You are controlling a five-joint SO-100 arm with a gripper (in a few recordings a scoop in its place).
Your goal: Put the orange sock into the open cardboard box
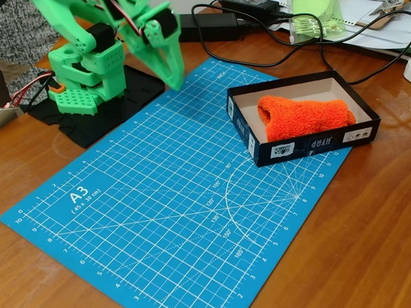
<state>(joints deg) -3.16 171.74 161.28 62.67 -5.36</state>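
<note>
The orange sock (304, 118) lies on its side inside the open cardboard box (313, 146), a dark shallow tray with a beige inside, at the right of the blue cutting mat. The sock fills most of the box's floor. My green gripper (173, 79) hangs at the upper left, folded back near the arm's base, far from the box. Its fingers point down over the mat's far edge, close together, with nothing between them.
The blue A3 cutting mat (169, 207) covers the middle of the wooden table. The arm's black base plate (105, 119) sits at the upper left. Black cables, a power brick (249, 4), a clear plastic bag and papers lie behind the box.
</note>
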